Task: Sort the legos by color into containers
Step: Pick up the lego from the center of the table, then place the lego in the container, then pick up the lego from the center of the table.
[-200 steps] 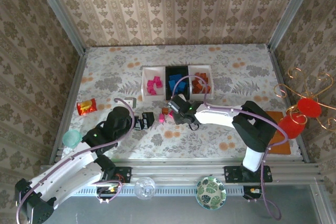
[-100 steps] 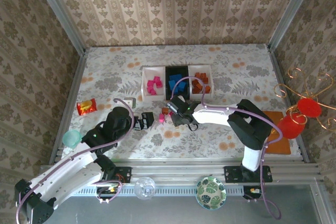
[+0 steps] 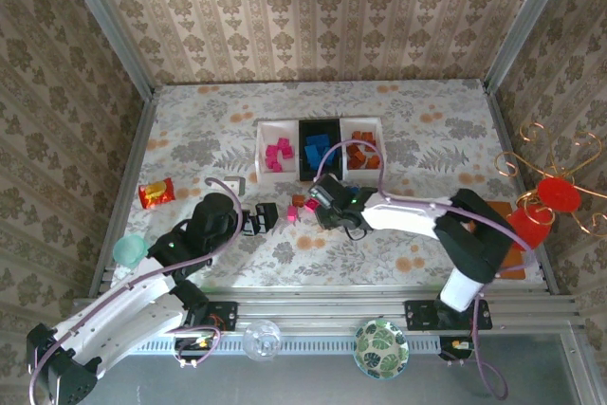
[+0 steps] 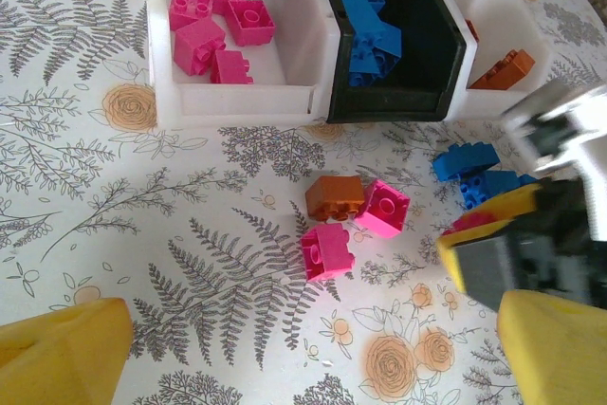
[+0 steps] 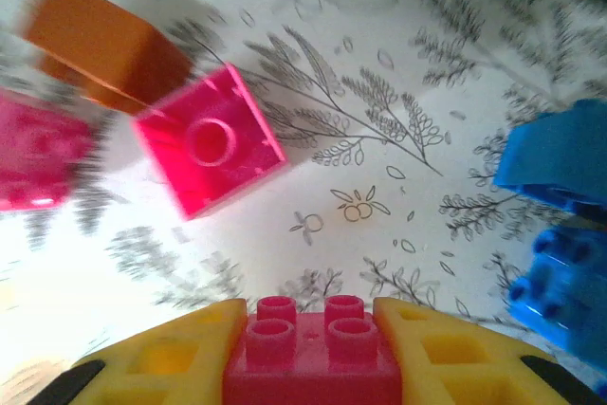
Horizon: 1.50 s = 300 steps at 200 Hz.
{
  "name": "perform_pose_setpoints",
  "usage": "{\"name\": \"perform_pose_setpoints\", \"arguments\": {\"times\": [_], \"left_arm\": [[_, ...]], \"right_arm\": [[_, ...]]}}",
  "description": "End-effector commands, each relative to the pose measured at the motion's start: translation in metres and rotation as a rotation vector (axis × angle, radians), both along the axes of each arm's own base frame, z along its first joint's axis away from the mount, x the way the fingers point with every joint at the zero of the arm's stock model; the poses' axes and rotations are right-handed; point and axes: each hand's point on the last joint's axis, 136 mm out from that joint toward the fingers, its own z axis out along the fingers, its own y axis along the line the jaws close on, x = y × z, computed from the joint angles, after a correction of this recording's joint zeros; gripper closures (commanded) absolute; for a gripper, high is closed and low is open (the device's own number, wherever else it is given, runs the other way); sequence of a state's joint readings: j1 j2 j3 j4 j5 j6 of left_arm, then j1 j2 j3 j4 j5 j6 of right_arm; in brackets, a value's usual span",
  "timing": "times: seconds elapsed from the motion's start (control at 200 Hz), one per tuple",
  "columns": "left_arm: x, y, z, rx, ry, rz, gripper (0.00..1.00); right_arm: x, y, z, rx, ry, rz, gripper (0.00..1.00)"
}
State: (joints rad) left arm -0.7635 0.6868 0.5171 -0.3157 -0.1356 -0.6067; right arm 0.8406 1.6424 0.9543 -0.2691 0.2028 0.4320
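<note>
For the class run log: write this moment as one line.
right claw: shut on pink brick | left claw: open | placing: not yet in white tray

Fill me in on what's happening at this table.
Two arms are sorting legos by color. The right gripper is shut on a pink brick. The left gripper hangs open nearby. The containers hold pink, blue and orange bricks; an orange brick, two pink ones and several blue bricks lie loose.
</note>
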Motion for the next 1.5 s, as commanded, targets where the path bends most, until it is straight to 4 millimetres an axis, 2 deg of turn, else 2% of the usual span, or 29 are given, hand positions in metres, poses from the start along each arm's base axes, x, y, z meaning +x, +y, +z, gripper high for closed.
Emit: {"name": "perform_pose_setpoints", "arguments": {"times": [0.0,0.1,0.225,0.38,0.59,0.715,0.82,0.94,1.075,1.17,1.24,1.495], "left_arm": [[-0.002,0.01,-0.008,0.038,0.02,0.022,0.0],[-0.003,0.013,-0.015,0.039,0.033,0.035,0.0],[-0.005,0.018,-0.02,0.032,0.047,0.051,0.0],[-0.008,0.022,-0.025,0.035,0.057,0.058,0.0],[-0.008,0.018,-0.027,0.024,0.07,0.043,0.0],[-0.008,0.012,-0.033,0.029,0.09,0.018,0.0],[-0.007,0.008,-0.038,0.029,0.1,0.003,0.0],[-0.006,0.004,-0.041,0.013,0.101,-0.007,0.0],[-0.003,-0.004,-0.043,0.016,0.11,-0.036,0.02],[0.002,-0.014,-0.049,0.025,0.13,-0.064,0.09],[0.005,-0.024,-0.056,0.031,0.148,-0.086,0.14],[0.012,-0.079,-0.081,0.132,0.16,-0.23,0.25]], "right_arm": [[0.006,0.018,0.062,0.147,-0.095,0.05,0.65],[0.021,0.037,0.093,0.203,-0.135,0.076,0.64],[0.055,0.064,0.107,0.221,-0.161,0.07,0.63],[0.108,0.093,0.098,0.229,-0.157,0.014,0.63],[0.17,0.104,0.079,0.211,-0.16,-0.117,0.61],[0.193,0.106,0.074,0.249,-0.161,-0.173,0.57],[0.203,0.113,0.078,0.289,-0.16,-0.172,0.46],[0.205,0.117,0.095,0.327,-0.182,-0.155,0.3],[0.19,0.111,0.121,0.373,-0.224,-0.133,0.26],[0.17,0.1,0.135,0.394,-0.257,-0.12,0.25],[0.152,0.088,0.138,0.408,-0.27,-0.116,0.24],[0.089,0.037,0.121,0.428,-0.248,-0.131,0.23]]}}
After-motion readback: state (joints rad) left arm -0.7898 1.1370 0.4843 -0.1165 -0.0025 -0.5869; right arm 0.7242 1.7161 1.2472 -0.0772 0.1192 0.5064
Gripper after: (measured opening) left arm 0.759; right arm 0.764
